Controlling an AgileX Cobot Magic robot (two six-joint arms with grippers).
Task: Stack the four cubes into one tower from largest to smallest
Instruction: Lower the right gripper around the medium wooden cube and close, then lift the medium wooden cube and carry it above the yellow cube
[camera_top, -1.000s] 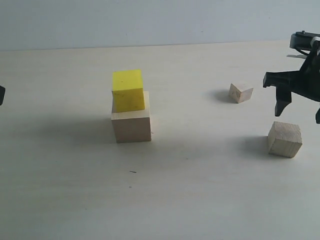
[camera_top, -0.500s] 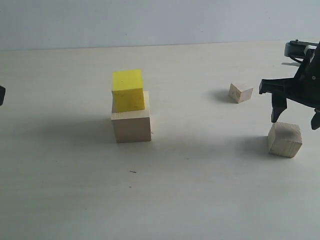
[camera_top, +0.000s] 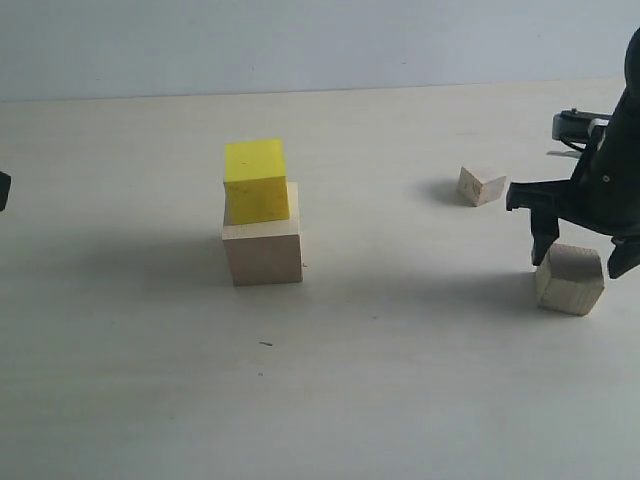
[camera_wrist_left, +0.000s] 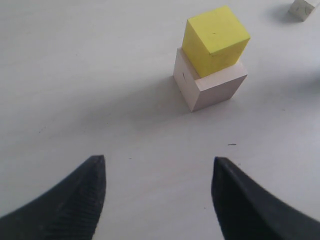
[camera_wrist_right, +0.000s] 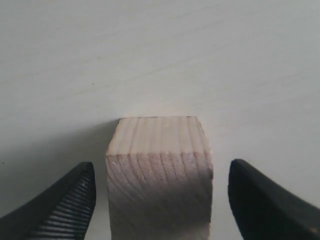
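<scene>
The right claw (camera_top: 577, 266) is wide open, with the grainy cube (camera_top: 572, 288) between its tips. The left claw (camera_wrist_left: 159, 161) is open, holding nothing.

You viewed a bright, evenly lit worktop (camera_top: 400, 400). In the exterior view, soft, diffuse shadows fell leftward from the yellow cube (camera_top: 256, 180). Close up, the medium wooden cube (camera_wrist_right: 159, 175) appeared slightly soft.
</scene>
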